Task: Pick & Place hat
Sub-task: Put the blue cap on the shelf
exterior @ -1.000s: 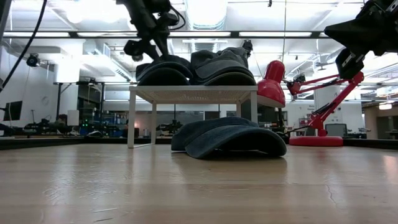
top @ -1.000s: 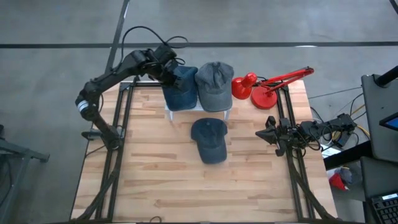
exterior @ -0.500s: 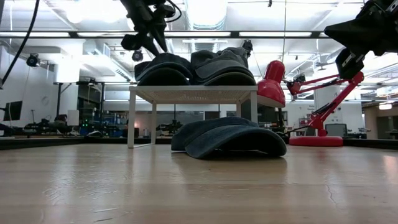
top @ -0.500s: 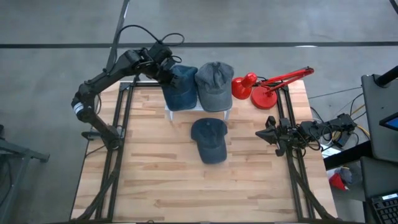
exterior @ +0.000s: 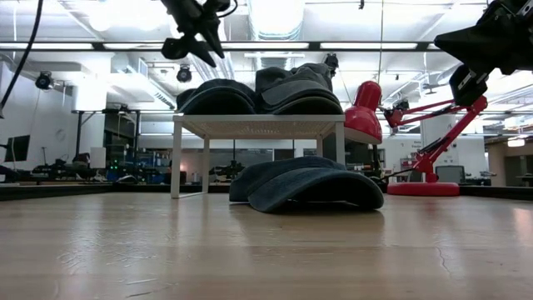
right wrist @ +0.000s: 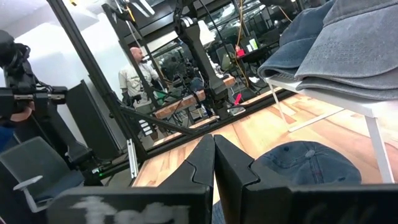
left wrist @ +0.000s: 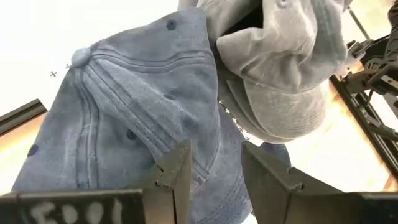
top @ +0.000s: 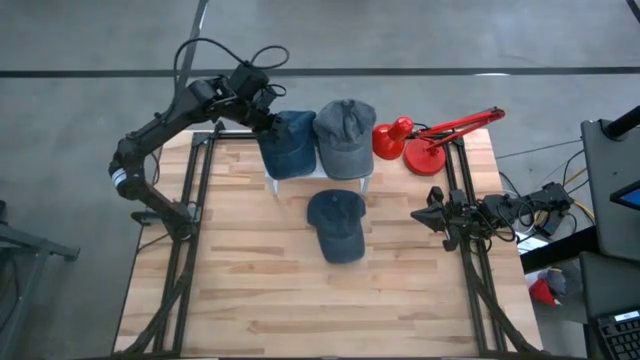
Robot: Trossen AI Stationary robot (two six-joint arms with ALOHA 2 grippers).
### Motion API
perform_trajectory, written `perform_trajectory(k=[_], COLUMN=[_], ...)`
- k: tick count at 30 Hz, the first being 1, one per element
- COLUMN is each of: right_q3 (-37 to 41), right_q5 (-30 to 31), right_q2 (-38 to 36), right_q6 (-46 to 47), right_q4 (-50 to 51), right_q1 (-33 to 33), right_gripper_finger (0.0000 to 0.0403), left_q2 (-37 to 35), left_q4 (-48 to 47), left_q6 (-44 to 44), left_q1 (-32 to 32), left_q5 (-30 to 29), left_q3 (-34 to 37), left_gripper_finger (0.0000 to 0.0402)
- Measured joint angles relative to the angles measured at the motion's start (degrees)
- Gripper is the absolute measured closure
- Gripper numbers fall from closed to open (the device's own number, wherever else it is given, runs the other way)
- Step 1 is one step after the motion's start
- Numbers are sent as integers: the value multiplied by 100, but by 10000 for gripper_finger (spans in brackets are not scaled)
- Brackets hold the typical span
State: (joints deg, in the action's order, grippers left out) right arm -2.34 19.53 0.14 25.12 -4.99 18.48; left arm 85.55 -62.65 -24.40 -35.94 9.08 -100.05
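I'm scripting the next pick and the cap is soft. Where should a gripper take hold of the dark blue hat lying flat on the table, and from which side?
Grip the brim of the dark blue hat from above. In the high view it lies flat in front of the white stand, crown toward the stand and brim pointing away into open table. The brim looks like the stiffer, thinner edge, so it is probably easier to pinch than the domed crown.

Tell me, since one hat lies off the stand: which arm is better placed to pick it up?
Probably the right. Its gripper waits shut above table level beside the dark hat on the table. The left gripper, open, is above the blue hat on the stand, farther away.
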Motion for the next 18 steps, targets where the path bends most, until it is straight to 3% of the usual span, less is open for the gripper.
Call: perform_trajectory(k=[12, 18], right_q3=[1, -1], right_q5=[0, 0], right_q2=[0, -1], right_q6=[0, -1], right_q4=[0, 0], right_q1=[-2, -1], right_gripper_finger=[394, 394], left_q2=[-90, -344], left_q4=[17, -411], left_q6=[-15, -481], left_q1=[62, 645], left_q5=[162, 328], left_q3=[-241, -305], left_gripper_finger=[270, 271])
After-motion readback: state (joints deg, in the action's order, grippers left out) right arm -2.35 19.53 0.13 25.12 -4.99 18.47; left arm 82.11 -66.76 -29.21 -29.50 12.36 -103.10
